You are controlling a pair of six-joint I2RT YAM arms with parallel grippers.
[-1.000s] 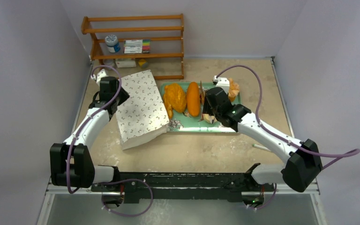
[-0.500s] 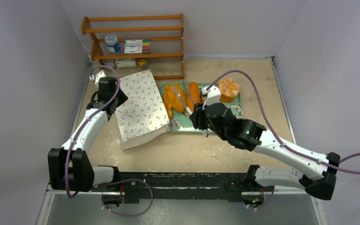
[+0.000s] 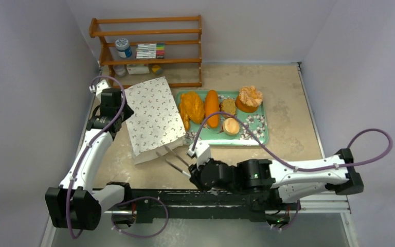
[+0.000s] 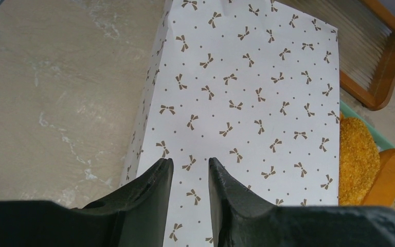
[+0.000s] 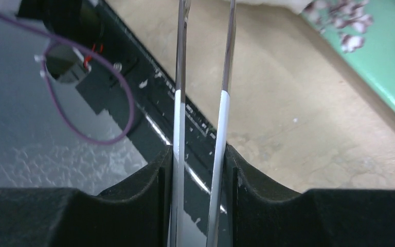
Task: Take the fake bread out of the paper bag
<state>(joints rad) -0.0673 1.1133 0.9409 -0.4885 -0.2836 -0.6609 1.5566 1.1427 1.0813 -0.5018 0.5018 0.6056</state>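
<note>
**Fake bread is all on the tray, and the right arm just backed off**

Right gripper first. Its black fingers are clamped on a pair of thin shiny metal tongs, blades slightly apart with nothing between them. A second ago we had those tongs over the green floral tray. Now the whole arm has swung back low along the near edge of the beige table, and the tong tips sit just beside the near end of the bag.

Left gripper is at the far left edge of the white paper bag with little brown bows. There's only a narrow slit between its fingers, and we can't tell if they're pinching paper or just hovering. The bag hasn't moved and lies flat.

Every orange-to-golden piece of fake bread we can see is on the tray, just right of the bag. Our guess is that either the job's basically done or the tongs are lining up for one last check inside.
</note>
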